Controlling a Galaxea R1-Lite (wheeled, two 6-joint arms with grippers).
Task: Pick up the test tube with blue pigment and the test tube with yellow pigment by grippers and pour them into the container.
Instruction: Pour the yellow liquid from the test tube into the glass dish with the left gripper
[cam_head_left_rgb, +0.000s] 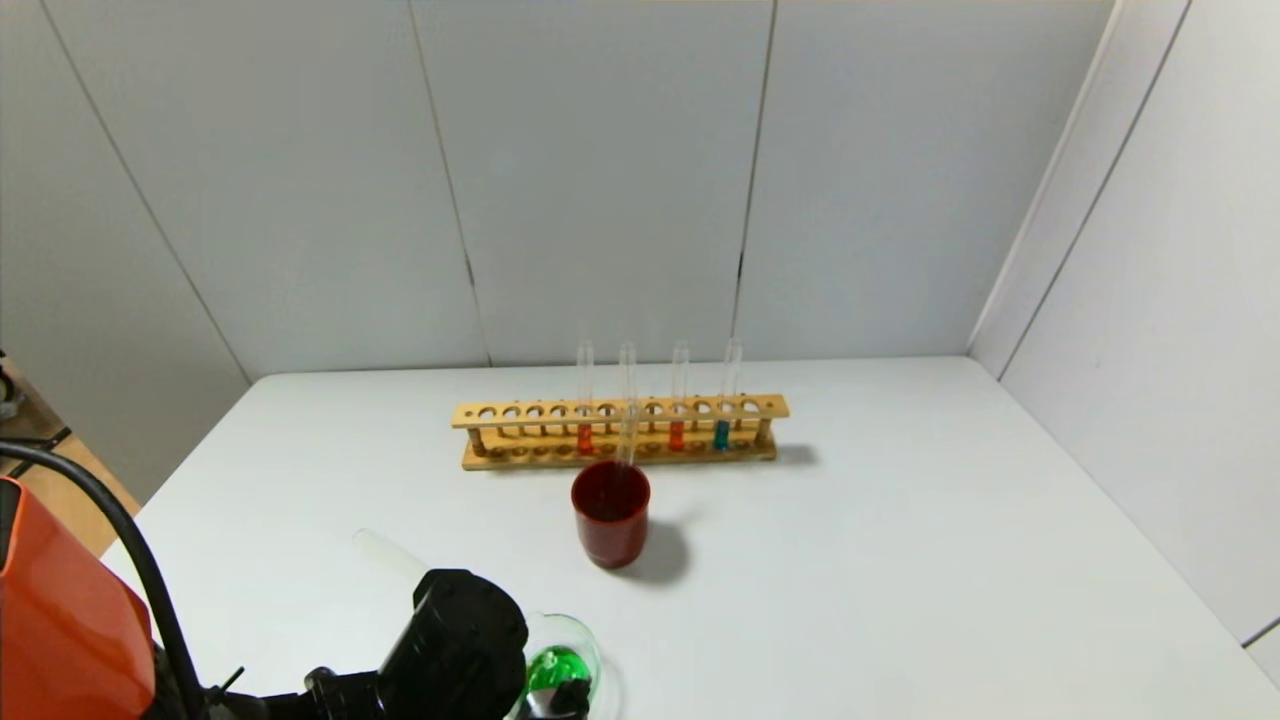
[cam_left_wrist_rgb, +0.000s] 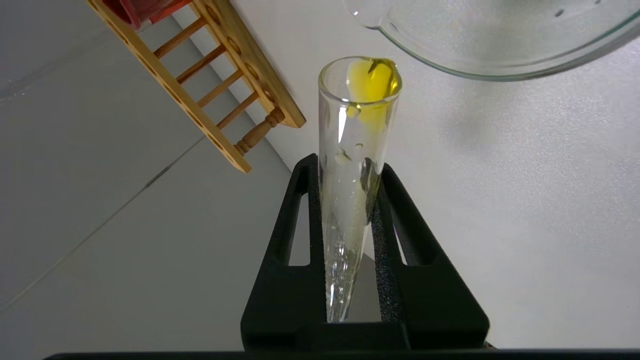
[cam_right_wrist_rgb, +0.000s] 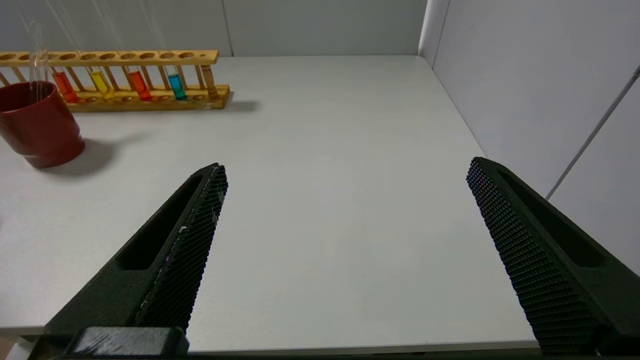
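My left gripper (cam_left_wrist_rgb: 347, 165) is shut on the test tube with yellow pigment (cam_left_wrist_rgb: 350, 150), which lies tilted. The yellow liquid (cam_left_wrist_rgb: 372, 82) has pooled at the tube's mouth, just short of the rim of the container (cam_left_wrist_rgb: 500, 50). In the head view the container (cam_head_left_rgb: 585, 640), a clear beaker, stands at the near table edge with green liquid (cam_head_left_rgb: 555, 668) in it, and the tube's closed end (cam_head_left_rgb: 385, 548) sticks out behind the gripper. The test tube with blue pigment (cam_head_left_rgb: 721, 432) stands upright in the wooden rack (cam_head_left_rgb: 520, 415). My right gripper (cam_right_wrist_rgb: 346, 165) hangs open with nothing between its fingers over the table's near right part.
A dark red cup (cam_head_left_rgb: 610, 512) stands in front of the rack's middle. The rack also holds two tubes of orange-red liquid (cam_right_wrist_rgb: 139, 84) and another yellow tube (cam_right_wrist_rgb: 100, 84). White walls close in the back and right of the table (cam_head_left_rgb: 900, 520).
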